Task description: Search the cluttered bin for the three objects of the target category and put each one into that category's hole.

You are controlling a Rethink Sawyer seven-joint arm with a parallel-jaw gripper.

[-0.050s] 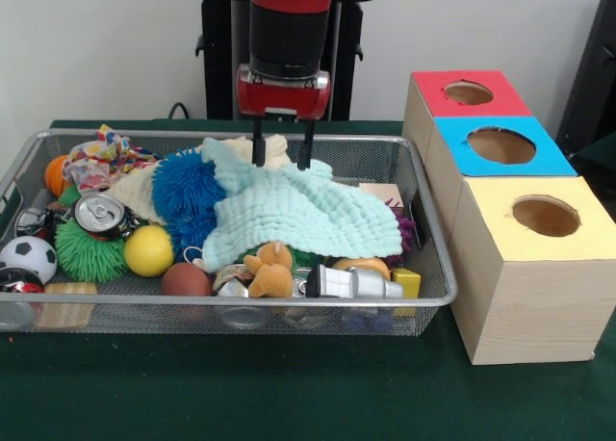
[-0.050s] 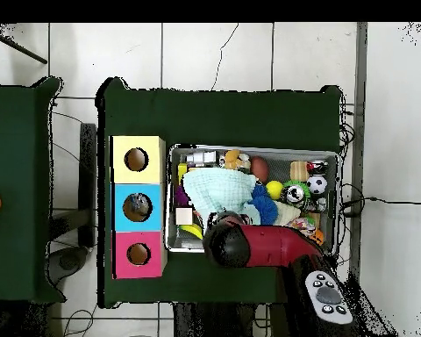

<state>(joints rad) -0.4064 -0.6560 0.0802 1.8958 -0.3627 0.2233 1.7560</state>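
A wire mesh bin [image 1: 19,176] holds a jumble of objects. A mint knitted cloth [image 1: 308,215] is draped over the middle, beside a blue fuzzy ball [image 1: 181,186]. Also inside are a soda can [image 1: 100,214], a yellow ball [image 1: 148,250], a soccer ball [image 1: 27,258], a green spiky ball [image 1: 89,253], a brown ball [image 1: 185,279], a small plush bear [image 1: 269,271] and a silver flashlight [image 1: 354,283]. My gripper [image 1: 281,156] hangs open over the bin's far side, its tips just at the cloth's far edge, nothing between them. From overhead the arm head [image 2: 227,246] covers the gripper.
Three wooden boxes stand beside the bin, each with a round hole: red top [image 1: 469,93], blue top [image 1: 500,145], yellow top [image 1: 545,216]. In the overhead view they line up as yellow [image 2: 137,160], blue [image 2: 137,208], red [image 2: 138,254]. A colourful rag [image 1: 101,162] lies at the bin's far corner.
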